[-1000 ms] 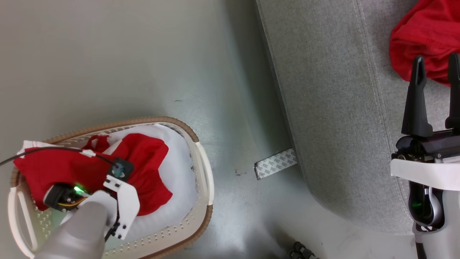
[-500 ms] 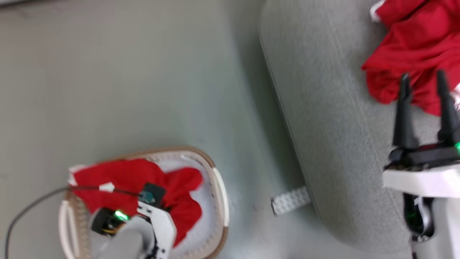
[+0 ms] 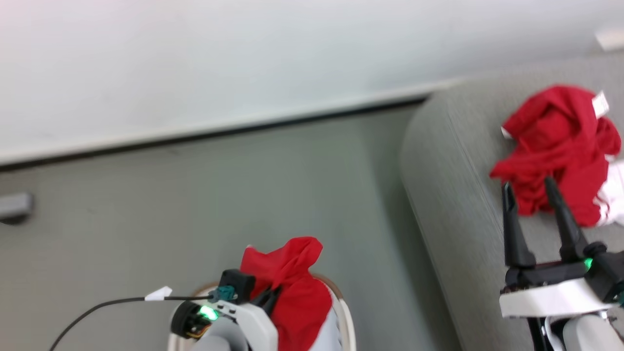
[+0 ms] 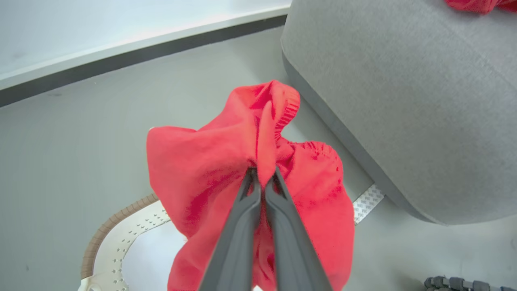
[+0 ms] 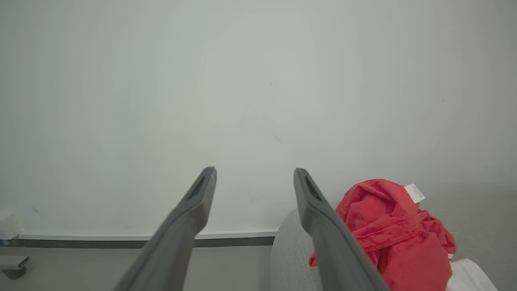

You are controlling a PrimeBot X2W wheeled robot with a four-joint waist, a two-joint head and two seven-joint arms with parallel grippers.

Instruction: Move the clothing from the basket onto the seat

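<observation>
We are pinching a red garment (image 4: 194,161) with our left gripper (image 4: 262,178), the two dark fingers pressing together on a fold of the cloth. A ribbed, gathered edge is sticking out past the fingertips, pointing toward the wall (image 3: 243,58). The rest is draping back along the fingers toward the basket (image 4: 121,214). In the head view the garment (image 3: 297,287) is running lengthwise from a peak at its top down to the bottom edge of that view, hanging over the basket (image 3: 343,312). We are seeing just an arc of the basket's tan rim and perforated white wall, so we cannot tell how its long axis is lying.

The basket is sitting on the grey floor (image 3: 195,195), well apart from the seat (image 3: 448,195), which is lying to our right. The seat's rounded edge is running from the lower right up toward the wall. A patterned strip (image 4: 367,202) is lying at the seat's (image 4: 404,101) base.

Our right gripper (image 3: 526,187) is standing wide open and holding nothing, its fingers pointing up over the seat. Just beyond them, a crumpled red garment on the seat (image 3: 555,146) is lying beside a bit of white cloth (image 3: 612,195).
</observation>
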